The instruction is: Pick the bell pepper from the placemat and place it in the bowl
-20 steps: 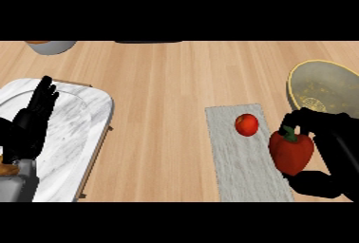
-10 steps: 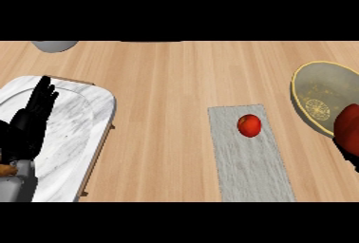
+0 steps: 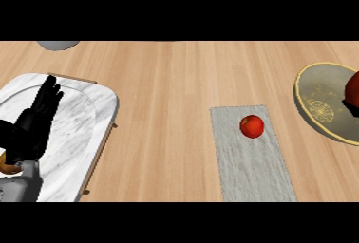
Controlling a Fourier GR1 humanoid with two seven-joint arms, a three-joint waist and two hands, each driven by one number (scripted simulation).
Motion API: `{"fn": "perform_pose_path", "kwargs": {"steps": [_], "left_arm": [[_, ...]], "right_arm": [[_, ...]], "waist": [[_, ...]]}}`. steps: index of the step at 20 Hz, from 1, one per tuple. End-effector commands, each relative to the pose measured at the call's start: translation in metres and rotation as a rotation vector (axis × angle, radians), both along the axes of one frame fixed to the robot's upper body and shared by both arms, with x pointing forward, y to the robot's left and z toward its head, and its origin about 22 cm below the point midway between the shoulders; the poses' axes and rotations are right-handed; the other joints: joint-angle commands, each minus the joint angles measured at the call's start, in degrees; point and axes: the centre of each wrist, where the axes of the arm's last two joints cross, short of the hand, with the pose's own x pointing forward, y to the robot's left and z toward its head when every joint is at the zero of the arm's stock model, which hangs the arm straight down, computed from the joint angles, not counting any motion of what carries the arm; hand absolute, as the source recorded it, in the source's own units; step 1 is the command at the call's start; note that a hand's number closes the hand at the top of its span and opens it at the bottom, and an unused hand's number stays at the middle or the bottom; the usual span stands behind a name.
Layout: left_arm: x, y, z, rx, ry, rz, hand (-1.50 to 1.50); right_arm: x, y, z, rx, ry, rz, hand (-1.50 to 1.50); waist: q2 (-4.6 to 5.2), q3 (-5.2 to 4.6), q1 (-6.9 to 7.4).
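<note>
My left hand (image 3: 35, 124) rests open over the white tray (image 3: 88, 114), fingers straight, holding nothing. My right hand (image 3: 350, 108) barely shows; I cannot tell its fingers. The dark red bell pepper (image 3: 353, 87) is over the bowl (image 3: 319, 107).

Steep head view over counter (image 3: 175, 85)

Wood-plank counter (image 3: 175, 85) fills the frame. Directly on it: grey placemat (image 3: 252, 161) right of centre, running to the bottom edge; bowl (image 3: 319, 107) at right edge; white marble tray (image 3: 84, 123) on a wooden frame at left; grey object (image 3: 57, 44), cut off, upper left.
</note>
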Motion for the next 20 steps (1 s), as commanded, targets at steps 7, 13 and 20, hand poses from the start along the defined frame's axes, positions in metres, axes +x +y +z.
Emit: {"fn": "perform_pose_path", "kwargs": {"steps": [7, 13, 20], "left_arm": [[0.022, -0.001, 0.01, 0.036, -0.003, -0.002, 0.0], [0.016, -0.005, -0.008, 0.003, -0.007, -0.017, 0.0], [0.012, -0.016, -0.017, -0.003, -0.007, -0.018, 0.0]], "right_arm": [[0.075, -0.036, -0.065, 0.012, 0.007, -0.013, 1.5], [0.075, -0.084, -0.067, -0.124, 0.307, -0.169, 1.5], [0.094, -0.084, -0.108, -0.015, 0.379, 0.011, -1.5]], "waist": [[0.33, 0.03, 0.5], [0.72, 0.01, 1.22], [0.64, 0.1, 1.59]]}}
